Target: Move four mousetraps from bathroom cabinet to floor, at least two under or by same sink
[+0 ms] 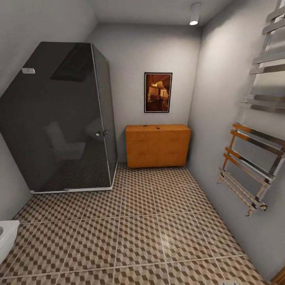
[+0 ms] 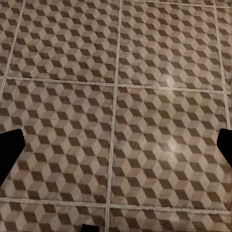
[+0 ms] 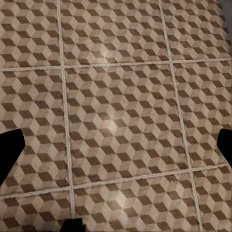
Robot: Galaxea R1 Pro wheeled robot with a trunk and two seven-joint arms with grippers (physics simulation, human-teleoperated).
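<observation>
The cabinet [image 1: 157, 145] stands shut against the far wall, under a framed picture [image 1: 158, 92] and beside a dark glass shower stall [image 1: 59, 118]; small dark marks lie on its top, too small to tell as mousetraps. The cube-patterned floor [image 1: 138, 233] runs from it toward the camera, with a towel rail [image 1: 253, 166] on the right wall and a white fixture [image 1: 6, 237] at the near left. Both wrist views look down on tiles, with the left gripper [image 2: 116, 150] and right gripper [image 3: 116, 150] spread wide, holding nothing.
</observation>
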